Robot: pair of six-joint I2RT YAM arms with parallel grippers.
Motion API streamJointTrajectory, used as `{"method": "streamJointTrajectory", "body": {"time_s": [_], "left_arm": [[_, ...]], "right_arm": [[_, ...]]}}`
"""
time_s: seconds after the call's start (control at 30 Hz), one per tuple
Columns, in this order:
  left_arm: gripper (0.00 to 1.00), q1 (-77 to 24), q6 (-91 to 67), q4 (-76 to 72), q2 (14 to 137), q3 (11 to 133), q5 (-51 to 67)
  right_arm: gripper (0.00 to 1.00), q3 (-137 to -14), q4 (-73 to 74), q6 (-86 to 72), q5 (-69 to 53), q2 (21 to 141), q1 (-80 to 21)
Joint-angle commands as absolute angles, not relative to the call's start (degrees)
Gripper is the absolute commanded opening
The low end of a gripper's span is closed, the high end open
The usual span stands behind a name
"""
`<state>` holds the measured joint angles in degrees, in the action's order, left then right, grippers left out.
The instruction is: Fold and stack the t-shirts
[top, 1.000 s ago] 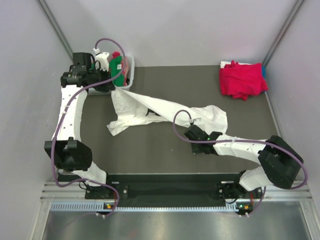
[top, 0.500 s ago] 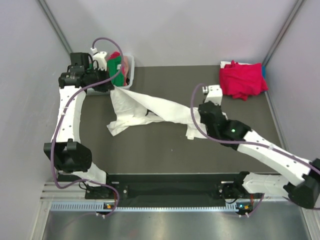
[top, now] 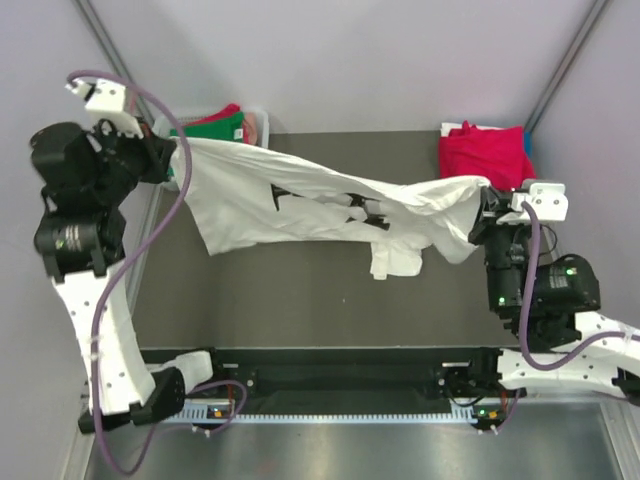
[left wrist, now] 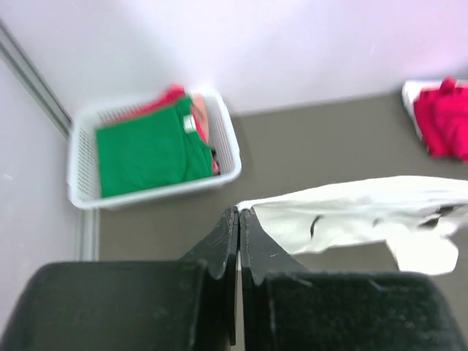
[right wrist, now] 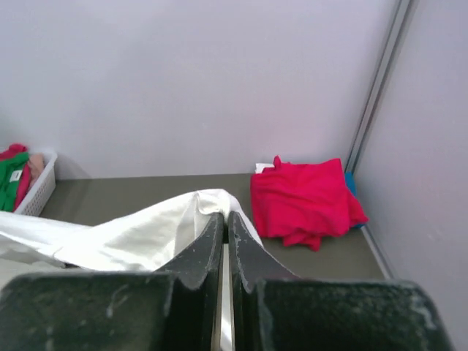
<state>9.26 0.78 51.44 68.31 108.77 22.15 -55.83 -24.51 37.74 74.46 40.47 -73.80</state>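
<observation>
Matt cloth white t-shirt (top: pixel 260 195); plastic basket (left wrist: pixel 157 189)

L wrist blurry, red stack (left wrist: pixel 442 121) cut at edge, white shirt (top: pixel 240 195) print illegible, maybe a logo

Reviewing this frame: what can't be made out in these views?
- Top view: basket partly covered by the white shirt and left gripper; contents uncountable.
- Top view: dark print on the white shirt is creased, unreadable.
- Right wrist view: right gripper hides the pinched cloth edge.
- Red pile: how many shirts, folds hide it.
- Left wrist view: blurred throughout.
</observation>
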Motion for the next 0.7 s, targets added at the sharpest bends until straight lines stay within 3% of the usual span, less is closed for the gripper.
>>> {"method": "streamJointTrajectory", "body": {"time_s": [0.0, 0.37, 0.67], "left_arm": [[0.00, 9.49, -1.32, 48.16, 64.25, 113.54, 17.68], [0.00, 9.41, -1.23, 45.62, 58.28, 116.54, 11.52], [0.00, 9.32, -2.72, 39.64, 54.14, 111.54, 5.37]], "right_arm": [[0.00, -62.74, -50.66, 67.29, 76.48, 45.94, -81.81], [0.00, -94.71, -73.20, 108.43, 58.10, 69.77, -93.86], [0.00, -102.75, -81.82, 122.95, 54.85, 74.88, -96.15]]}}
